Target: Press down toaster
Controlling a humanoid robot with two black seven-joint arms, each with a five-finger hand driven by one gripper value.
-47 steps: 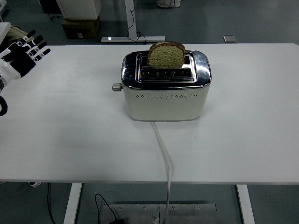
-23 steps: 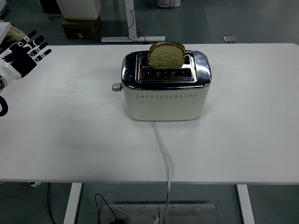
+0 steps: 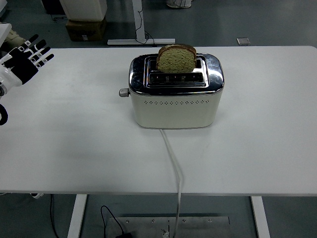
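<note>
A cream toaster (image 3: 175, 101) with a chrome top stands in the middle of the white table (image 3: 74, 139). A slice of brown bread (image 3: 176, 58) sticks up out of its far slot. The small grey lever (image 3: 123, 92) juts from the toaster's left end, in its raised position. My left hand (image 3: 24, 60) hovers at the far left edge of the table, fingers spread and holding nothing, well away from the lever. The right arm does not show.
The toaster's white cord (image 3: 173, 158) runs from its front face toward me and drops over the near table edge. A cardboard box (image 3: 85, 29) and table legs stand on the floor beyond the far edge.
My left hand has stayed in place, away from the toaster. Toaster, bread and lever have not moved.
</note>
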